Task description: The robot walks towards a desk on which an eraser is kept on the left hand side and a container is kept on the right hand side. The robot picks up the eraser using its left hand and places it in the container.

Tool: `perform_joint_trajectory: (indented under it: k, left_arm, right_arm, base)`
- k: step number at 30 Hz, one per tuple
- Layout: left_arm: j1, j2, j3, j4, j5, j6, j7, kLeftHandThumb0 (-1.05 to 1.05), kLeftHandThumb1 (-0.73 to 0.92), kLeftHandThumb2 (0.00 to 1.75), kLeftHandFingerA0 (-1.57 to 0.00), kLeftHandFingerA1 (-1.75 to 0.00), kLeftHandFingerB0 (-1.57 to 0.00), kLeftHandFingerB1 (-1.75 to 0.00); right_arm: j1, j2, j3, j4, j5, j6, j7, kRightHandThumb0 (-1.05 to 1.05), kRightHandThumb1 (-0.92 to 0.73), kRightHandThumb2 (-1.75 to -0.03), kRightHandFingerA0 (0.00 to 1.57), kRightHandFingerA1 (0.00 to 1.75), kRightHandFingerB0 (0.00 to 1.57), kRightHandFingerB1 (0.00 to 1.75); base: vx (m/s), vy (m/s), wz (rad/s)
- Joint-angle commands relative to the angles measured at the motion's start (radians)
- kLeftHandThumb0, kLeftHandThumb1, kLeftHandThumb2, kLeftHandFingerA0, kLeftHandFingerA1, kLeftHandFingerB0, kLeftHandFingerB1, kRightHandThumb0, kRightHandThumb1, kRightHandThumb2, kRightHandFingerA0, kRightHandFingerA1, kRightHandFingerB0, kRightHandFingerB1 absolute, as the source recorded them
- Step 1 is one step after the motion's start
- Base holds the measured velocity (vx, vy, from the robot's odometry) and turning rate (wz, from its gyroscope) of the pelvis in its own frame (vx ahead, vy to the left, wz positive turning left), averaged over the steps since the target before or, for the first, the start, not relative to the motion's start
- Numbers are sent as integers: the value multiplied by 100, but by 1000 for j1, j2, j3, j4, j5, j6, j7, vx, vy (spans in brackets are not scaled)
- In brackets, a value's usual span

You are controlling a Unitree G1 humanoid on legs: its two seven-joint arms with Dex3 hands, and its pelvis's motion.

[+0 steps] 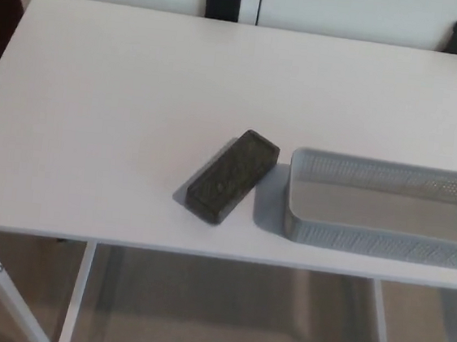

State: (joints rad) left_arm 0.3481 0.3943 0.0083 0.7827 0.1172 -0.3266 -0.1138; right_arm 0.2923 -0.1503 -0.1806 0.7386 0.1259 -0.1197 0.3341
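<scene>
A dark, oblong eraser (233, 175) lies slantwise on the white desk (120, 111), near its front edge and a little left of centre. Just to its right stands a grey perforated container (384, 208), long and shallow, with nothing in it; its right end runs out of the picture. A narrow gap separates the eraser from the container's left wall. Neither of my hands nor any part of my arms shows in the head view.
The desk's white legs (4, 286) and tan floor (221, 317) show below the front edge. Behind the desk is a white wall or cabinet with two black fittings (223, 1) along its back edge.
</scene>
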Motion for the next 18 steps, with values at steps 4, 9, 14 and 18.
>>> perform_joint_trajectory:
  k: [4,9,14,18]
  left_arm:
    - [-7,12,-9,16,22,-28,7,-51,70,62,-40,-35,-28,-31]
    - [15,9,-17,-14,24,-24,10,-50,70,61,-40,-37,-28,-31]
    - [16,6,-20,-12,25,-30,15,-50,69,61,-41,-37,-28,-31]
    - [20,6,-19,-20,28,-27,16,-49,70,61,-41,-36,-28,-31]
  right_arm:
    - [0,-11,-8,-8,7,-18,-1,-28,-44,-55,73,65,39,52]
    - [5,-13,-5,-12,5,-18,2,-28,-45,-57,74,66,39,52]
    - [-2,-13,-7,-4,9,-14,5,-25,-45,-56,73,65,40,52]
    - [3,-15,0,-11,1,-18,5,-31,-46,-56,73,65,38,53]
  base:
    - [39,-183,-8]
    - [54,-106,8]
    - [-2,26,-2]
    - [-16,184,-3]
